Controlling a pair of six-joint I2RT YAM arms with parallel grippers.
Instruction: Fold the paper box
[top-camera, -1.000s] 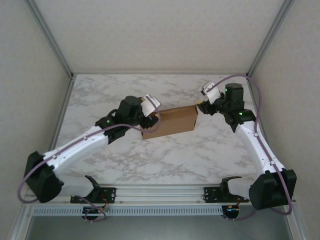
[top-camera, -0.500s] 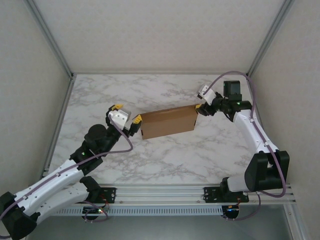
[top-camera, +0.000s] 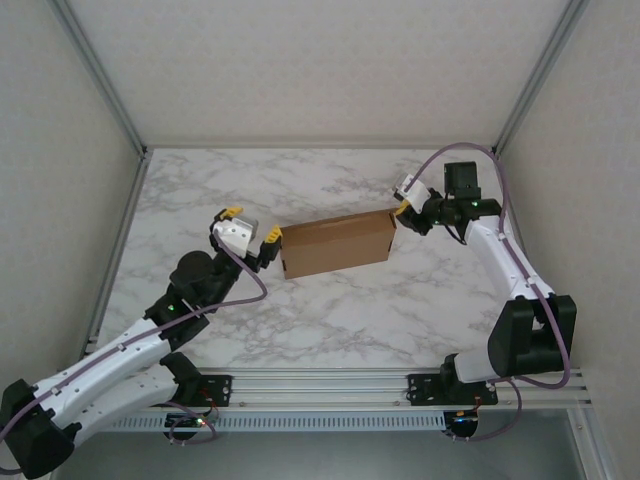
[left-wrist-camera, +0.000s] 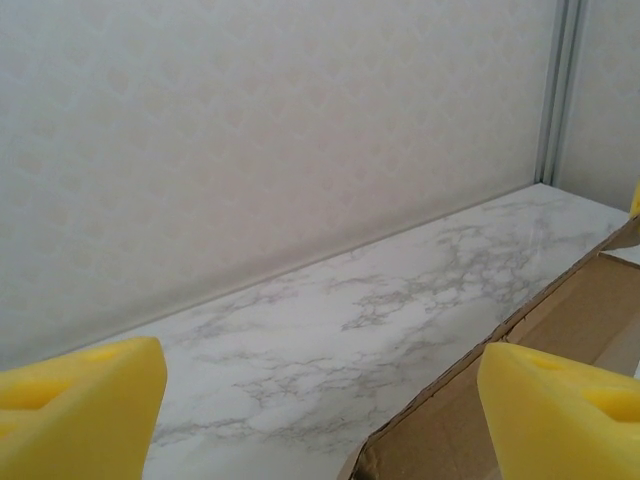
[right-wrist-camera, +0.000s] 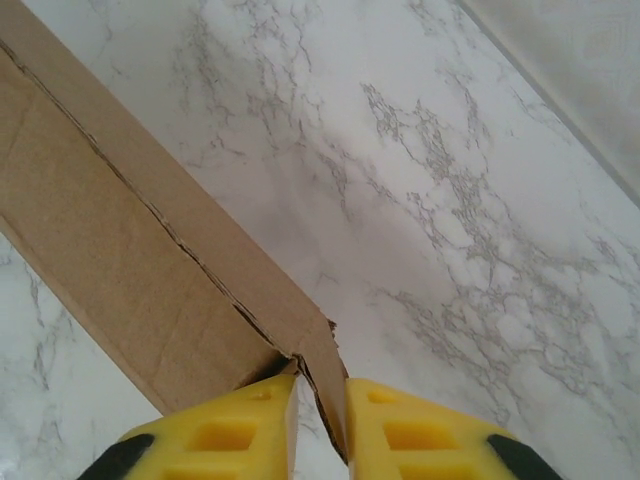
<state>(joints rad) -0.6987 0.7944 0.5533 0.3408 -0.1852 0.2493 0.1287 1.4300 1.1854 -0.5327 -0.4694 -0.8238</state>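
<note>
The paper box (top-camera: 335, 243) stands upright with raised brown cardboard walls at the middle of the marble table. My left gripper (top-camera: 252, 223) hovers just off its left end, open, nothing between its yellow fingers (left-wrist-camera: 80, 400). In the left wrist view the box's long edge (left-wrist-camera: 590, 310) runs past the right finger. My right gripper (top-camera: 403, 212) is at the box's far right corner. In the right wrist view, the gripper (right-wrist-camera: 320, 400) is shut on a thin end flap of the box (right-wrist-camera: 120, 230), one yellow pad on each side.
Pale walls with metal posts (top-camera: 110, 95) close in the table (top-camera: 330, 320) on three sides. A metal rail (top-camera: 320, 385) with the arm bases runs along the near edge. Open marble lies behind and in front of the box.
My left arm has pulled back off the box's left end toward the near left, gripper open. My right gripper has closed onto the end flap at the right corner.
</note>
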